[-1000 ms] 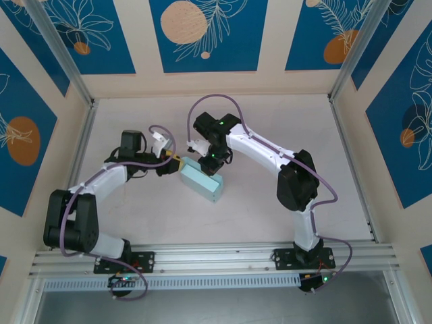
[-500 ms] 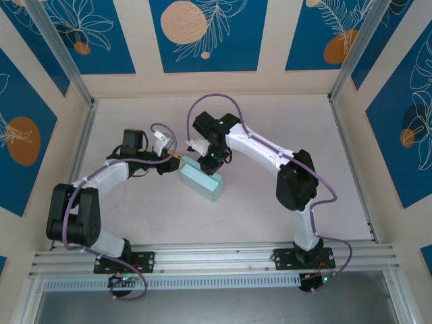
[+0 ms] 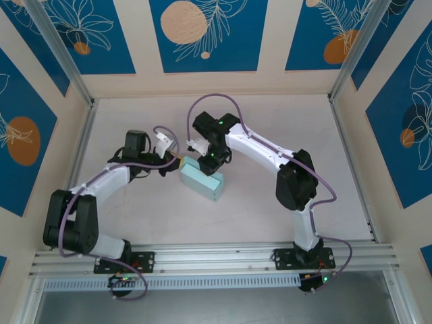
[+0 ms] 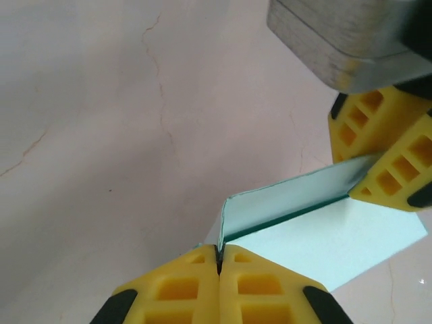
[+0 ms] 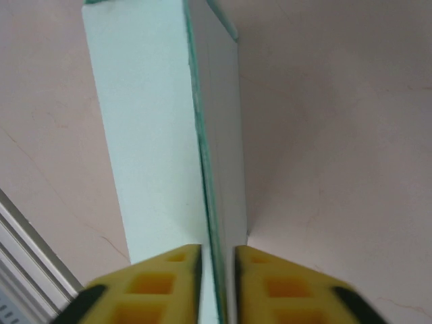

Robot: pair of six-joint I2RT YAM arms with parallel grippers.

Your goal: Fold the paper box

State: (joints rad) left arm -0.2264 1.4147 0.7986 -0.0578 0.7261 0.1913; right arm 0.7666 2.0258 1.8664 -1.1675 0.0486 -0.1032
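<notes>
The paper box (image 3: 202, 181) is a pale mint block lying slantwise on the table between the two arms. My left gripper (image 3: 177, 163) is at its left end. In the left wrist view this gripper (image 4: 219, 248) is shut, its yellow pads pinching a thin end flap of the box (image 4: 337, 236). My right gripper (image 3: 208, 162) stands over the box's far end. In the right wrist view its jaws (image 5: 217, 253) are slightly open, straddling an upright wall edge of the box (image 5: 148, 135) with a gap on each side. The right gripper's yellow fingers (image 4: 368, 128) appear at the box's far corner.
An aluminium rail (image 3: 216, 256) runs along the near table edge, also seen as the rail (image 5: 27, 277) at the lower left of the right wrist view. Patterned walls and metal posts (image 3: 61, 50) close in the pale tabletop (image 3: 283, 121).
My left gripper has closed fully onto the box's end flap. My right gripper's jaws have parted a little from the wall they pinched. The box has stayed in place.
</notes>
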